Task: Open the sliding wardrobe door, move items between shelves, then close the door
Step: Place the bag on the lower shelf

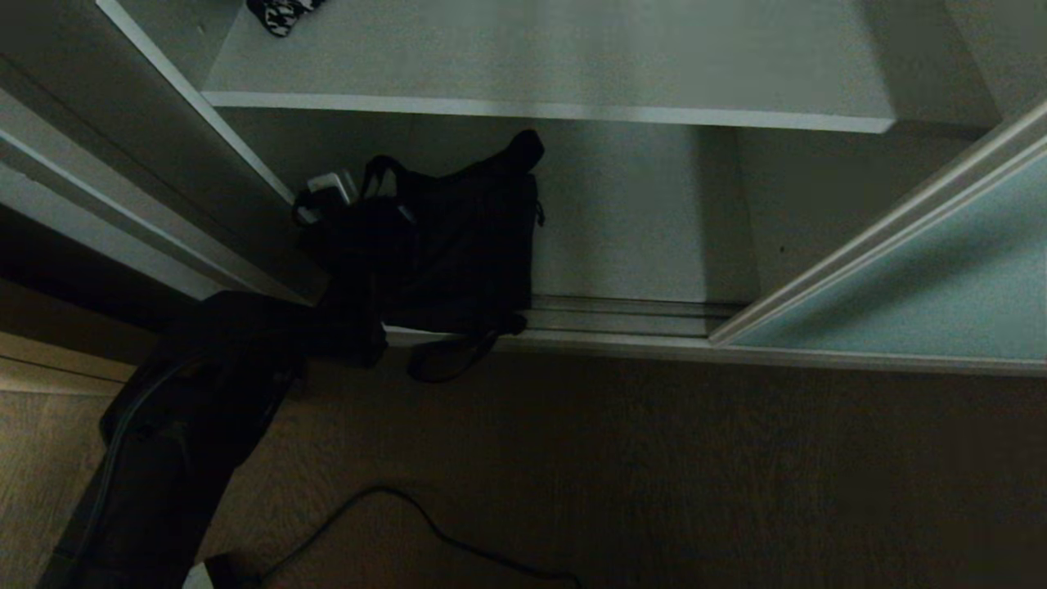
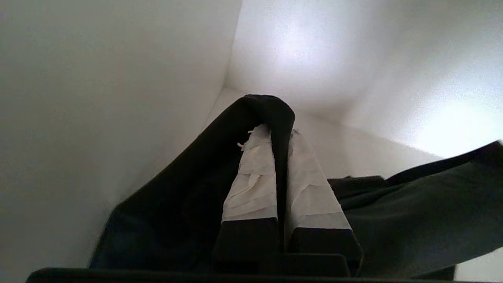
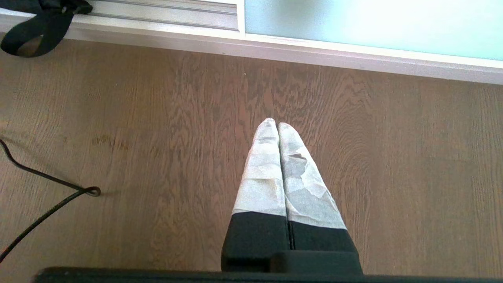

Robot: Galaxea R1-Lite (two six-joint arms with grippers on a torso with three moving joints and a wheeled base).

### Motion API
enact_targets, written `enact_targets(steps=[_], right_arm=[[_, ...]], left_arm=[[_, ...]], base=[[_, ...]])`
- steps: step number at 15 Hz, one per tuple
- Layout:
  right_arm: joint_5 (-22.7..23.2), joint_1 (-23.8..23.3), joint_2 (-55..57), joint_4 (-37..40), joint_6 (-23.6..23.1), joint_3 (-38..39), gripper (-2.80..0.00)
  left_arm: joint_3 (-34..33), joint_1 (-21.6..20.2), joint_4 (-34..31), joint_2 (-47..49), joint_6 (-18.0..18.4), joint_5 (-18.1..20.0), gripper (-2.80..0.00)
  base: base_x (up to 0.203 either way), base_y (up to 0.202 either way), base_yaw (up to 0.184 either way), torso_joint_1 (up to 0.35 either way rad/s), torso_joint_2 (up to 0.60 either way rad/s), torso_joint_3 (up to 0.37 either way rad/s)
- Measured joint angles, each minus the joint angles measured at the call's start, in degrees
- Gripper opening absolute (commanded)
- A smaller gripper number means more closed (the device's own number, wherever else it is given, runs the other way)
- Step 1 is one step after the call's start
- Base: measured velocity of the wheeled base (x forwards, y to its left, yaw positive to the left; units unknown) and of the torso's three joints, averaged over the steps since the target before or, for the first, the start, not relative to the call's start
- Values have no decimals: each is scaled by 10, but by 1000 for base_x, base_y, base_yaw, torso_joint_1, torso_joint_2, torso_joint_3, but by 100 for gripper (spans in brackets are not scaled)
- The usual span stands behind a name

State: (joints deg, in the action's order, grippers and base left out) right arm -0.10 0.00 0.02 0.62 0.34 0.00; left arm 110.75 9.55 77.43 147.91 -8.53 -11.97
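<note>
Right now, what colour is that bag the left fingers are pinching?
The bag is all black, a strap fold pinched between the taped left fingers; the head view shows it best.

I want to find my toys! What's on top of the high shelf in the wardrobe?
On the upper shelf, only a black-and-white houndstooth bag shows, at its far left corner, cut off by the picture's edge. The rest looks bare; further back is out of view.

Head view: running dim and murky, black bag (image 1: 458, 245) losing detail in shadow. Left wrist view: bright glare blooming on white wardrobe wall (image 2: 298, 43). Right wrist view: evenly lit, wooden floor (image 3: 157, 137) showing sharp grain.
</note>
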Motion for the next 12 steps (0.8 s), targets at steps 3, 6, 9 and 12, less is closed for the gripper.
enact_targets(steps=[3, 6, 9, 12], right_arm=[[0, 0, 0, 0, 0, 0, -280], [0, 0, 0, 0, 0, 0, -280], [0, 0, 0, 0, 0, 0, -280], [0, 0, 0, 0, 0, 0, -280]], left_arm=[[0, -6, 0, -5, 1, 1, -280], [0, -6, 2, -4, 3, 0, -280], [0, -6, 4, 3, 4, 0, -280], [0, -5, 7, 15, 11, 0, -280]], base=[[0, 0, 0, 0, 0, 0], [0, 0, 0, 0, 0, 0], [0, 0, 0, 0, 0, 0], [0, 0, 0, 0, 0, 0]])
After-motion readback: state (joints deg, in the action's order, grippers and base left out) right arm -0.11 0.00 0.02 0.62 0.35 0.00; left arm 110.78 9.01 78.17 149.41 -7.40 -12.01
